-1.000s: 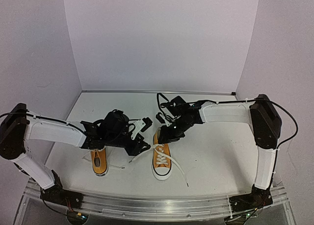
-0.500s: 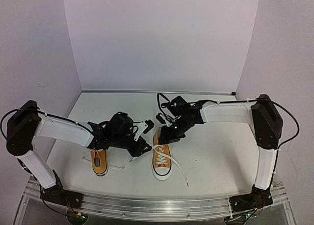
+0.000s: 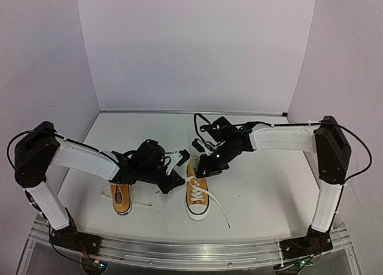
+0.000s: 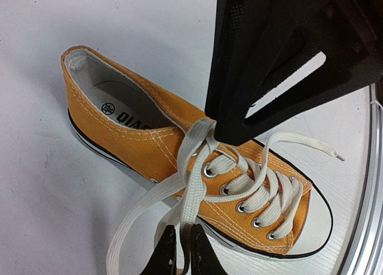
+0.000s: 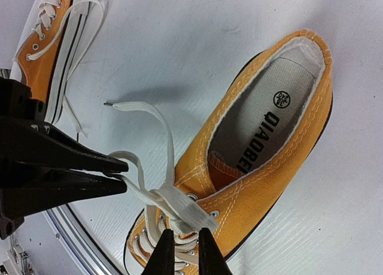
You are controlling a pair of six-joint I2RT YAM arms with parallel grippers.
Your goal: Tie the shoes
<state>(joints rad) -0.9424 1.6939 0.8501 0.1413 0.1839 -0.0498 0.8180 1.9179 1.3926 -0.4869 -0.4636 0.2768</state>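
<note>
Two orange-yellow shoes stand before me: one (image 3: 121, 198) heel toward me under my left arm, the other (image 3: 197, 197) toe toward me in the middle. Both grippers work at the middle shoe (image 4: 149, 137). In the left wrist view my left gripper (image 4: 182, 256) is shut on a white lace strand (image 4: 192, 197) that runs up to the top eyelets. My right gripper (image 5: 185, 251) sits over the upper lacing, its tips closed narrowly on a flat fold of lace (image 5: 191, 210). That band stretches across to the left gripper (image 5: 122, 174). The right gripper's black body (image 4: 281, 59) looms over the shoe's tongue.
A loose lace end (image 3: 220, 214) trails off the middle shoe toward the table's metal front rail (image 3: 191, 251). The other shoe (image 5: 45, 35) has slack laces lying beside it. White walls close in the back and both sides.
My left gripper has edged slightly right, beside the middle shoe, and closed on a lace strand. The right gripper has stayed over the lacing and narrowed a little.
</note>
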